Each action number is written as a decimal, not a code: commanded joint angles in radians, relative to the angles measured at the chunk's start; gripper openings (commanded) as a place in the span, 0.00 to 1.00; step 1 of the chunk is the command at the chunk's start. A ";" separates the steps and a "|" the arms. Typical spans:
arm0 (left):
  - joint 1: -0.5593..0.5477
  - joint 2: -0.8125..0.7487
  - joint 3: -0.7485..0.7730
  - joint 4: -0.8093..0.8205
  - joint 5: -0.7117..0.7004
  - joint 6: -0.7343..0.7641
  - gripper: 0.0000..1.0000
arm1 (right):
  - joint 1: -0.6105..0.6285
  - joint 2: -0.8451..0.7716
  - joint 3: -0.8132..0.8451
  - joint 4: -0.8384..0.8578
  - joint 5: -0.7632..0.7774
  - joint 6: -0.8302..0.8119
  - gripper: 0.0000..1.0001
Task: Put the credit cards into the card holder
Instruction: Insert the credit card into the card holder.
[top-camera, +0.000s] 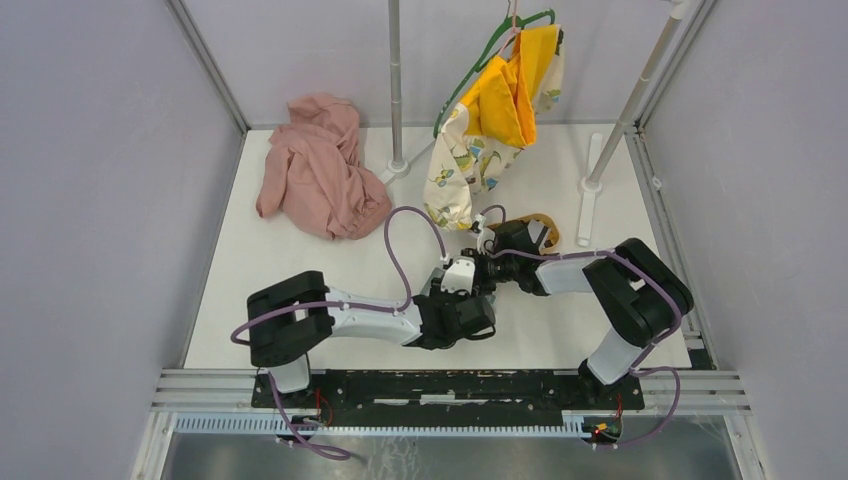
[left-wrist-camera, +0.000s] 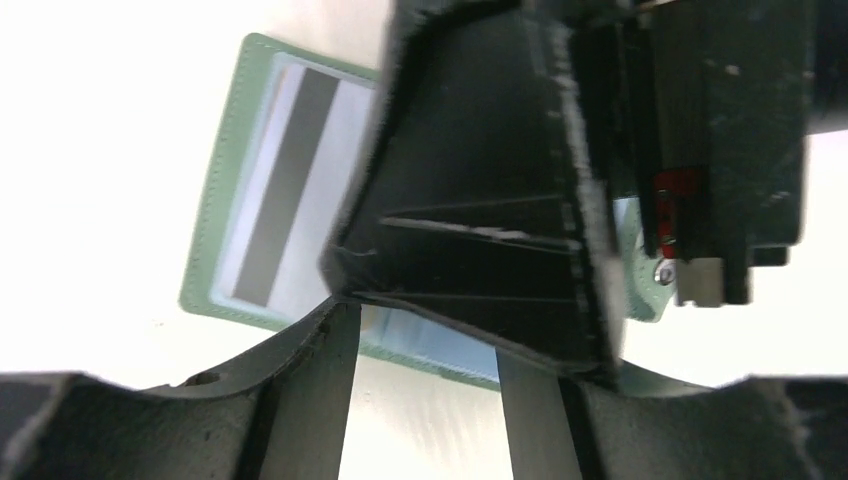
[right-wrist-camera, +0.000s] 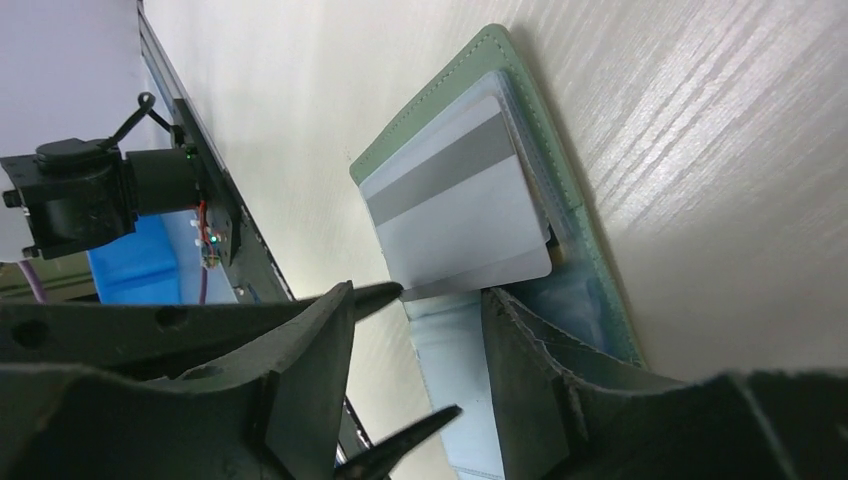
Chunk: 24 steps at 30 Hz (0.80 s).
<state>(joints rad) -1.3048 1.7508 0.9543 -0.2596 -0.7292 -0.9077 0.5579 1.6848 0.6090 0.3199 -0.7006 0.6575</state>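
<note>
The card holder (left-wrist-camera: 215, 235) lies open and flat on the white table, sage green with pale blue inner panels. A white credit card (left-wrist-camera: 340, 150) with a grey stripe lies on its left half. In the right wrist view the same credit card (right-wrist-camera: 470, 220) rests on the card holder (right-wrist-camera: 450, 88), one corner over the fold. My left gripper (left-wrist-camera: 425, 330) is open at the holder's near edge, with that edge and some table between its fingers. My right gripper (right-wrist-camera: 420, 300) is open over the blue inner panel, holding nothing. From above, both grippers (top-camera: 468, 298) meet and hide the holder.
An oval wooden tray (top-camera: 547, 232) peeks out behind the right arm. A pink garment (top-camera: 320, 170) lies at the back left. Yellow and patterned clothes (top-camera: 500, 110) hang from a rack pole (top-camera: 397, 90). A metal rail (top-camera: 450, 385) runs along the near edge.
</note>
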 joint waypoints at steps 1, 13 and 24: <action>0.018 -0.089 -0.031 0.040 -0.061 0.013 0.59 | -0.011 -0.049 0.012 -0.071 0.018 -0.094 0.57; 0.049 -0.397 -0.319 0.342 0.123 0.230 0.66 | -0.045 -0.075 0.031 -0.135 -0.078 -0.284 0.57; 0.298 -0.616 -0.528 0.567 0.524 0.315 0.71 | -0.049 -0.133 0.101 -0.352 -0.083 -0.663 0.55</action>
<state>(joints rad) -1.0763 1.2057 0.4576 0.1627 -0.3752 -0.6716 0.5148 1.6035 0.6579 0.0643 -0.7670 0.1898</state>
